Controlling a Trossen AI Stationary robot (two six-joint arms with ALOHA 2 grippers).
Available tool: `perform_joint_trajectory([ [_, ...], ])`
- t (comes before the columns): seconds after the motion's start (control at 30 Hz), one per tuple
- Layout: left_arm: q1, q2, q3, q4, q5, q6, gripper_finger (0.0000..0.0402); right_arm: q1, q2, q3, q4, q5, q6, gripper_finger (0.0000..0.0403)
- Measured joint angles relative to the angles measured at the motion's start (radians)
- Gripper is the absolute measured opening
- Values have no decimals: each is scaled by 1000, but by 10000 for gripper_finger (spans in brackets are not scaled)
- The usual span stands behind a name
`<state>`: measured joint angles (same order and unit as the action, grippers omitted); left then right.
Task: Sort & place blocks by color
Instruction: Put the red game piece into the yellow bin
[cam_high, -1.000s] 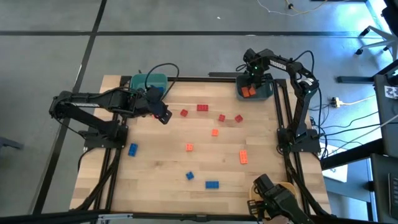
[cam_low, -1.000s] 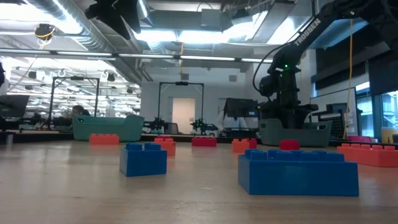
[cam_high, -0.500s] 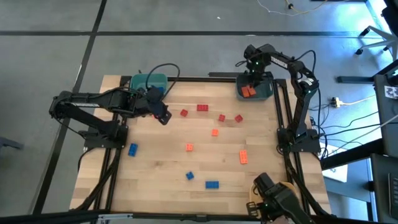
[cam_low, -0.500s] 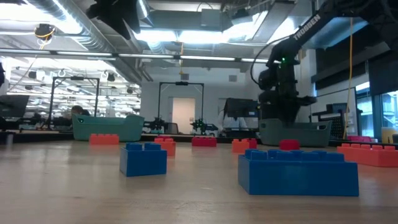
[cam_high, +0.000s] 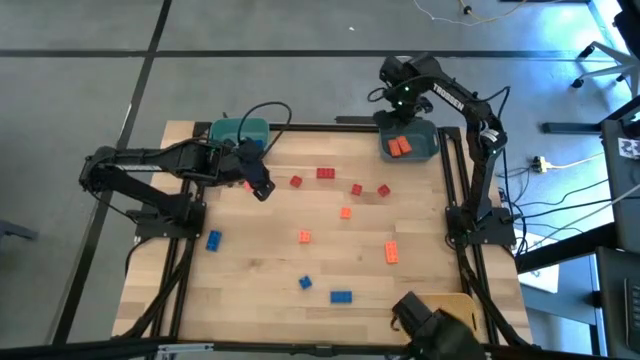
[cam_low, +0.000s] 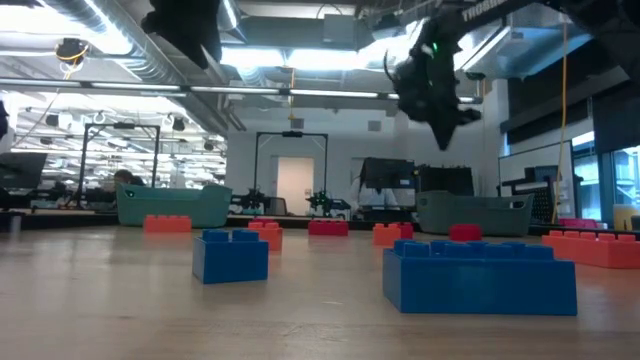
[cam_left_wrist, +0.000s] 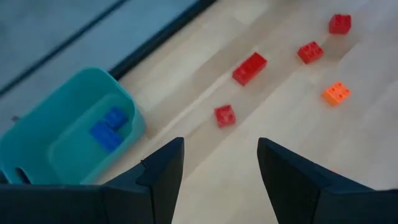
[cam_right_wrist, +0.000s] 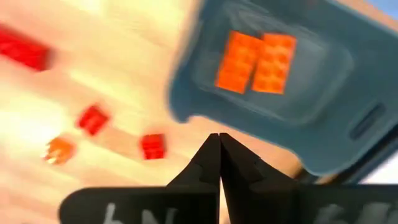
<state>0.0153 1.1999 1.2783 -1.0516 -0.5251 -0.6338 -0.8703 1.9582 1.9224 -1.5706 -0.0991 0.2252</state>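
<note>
Red, orange and blue blocks lie scattered flat on the wooden table (cam_high: 260, 270): red ones (cam_high: 326, 173) toward the far side, orange ones (cam_high: 391, 252) in the middle and right, blue ones (cam_high: 341, 296) near the front. Two orange blocks (cam_right_wrist: 256, 61) lie in the grey-blue bin (cam_high: 425, 150) at the far right corner. Two blue blocks (cam_left_wrist: 106, 129) lie in the teal bin (cam_high: 240, 131) at the far left. My right gripper (cam_right_wrist: 217, 152) hangs shut and empty high above the grey-blue bin. My left gripper (cam_left_wrist: 219, 162) is open and empty, raised over the table beside the teal bin.
A yellow bin (cam_high: 462, 304) stands at the near right corner, partly behind a dark object (cam_high: 420, 316) at the table's front edge. A black cable (cam_high: 268, 115) loops over the far edge by the teal bin. Bare wood lies between the scattered blocks.
My right gripper has risen straight up out of the grey-blue bin to well above its rim, pointing down, and has drifted a little toward the table's left. The two orange blocks stay in the bin.
</note>
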Motion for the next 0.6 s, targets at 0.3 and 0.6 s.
perform_joint_trajectory([
  [0.3,192,61,2,69,257,-12,198,177,-149,99,-2,-121,-73,4],
  [0.6,325,245,1,171,412,43,198,318,-355,123,13,-96,5,3],
])
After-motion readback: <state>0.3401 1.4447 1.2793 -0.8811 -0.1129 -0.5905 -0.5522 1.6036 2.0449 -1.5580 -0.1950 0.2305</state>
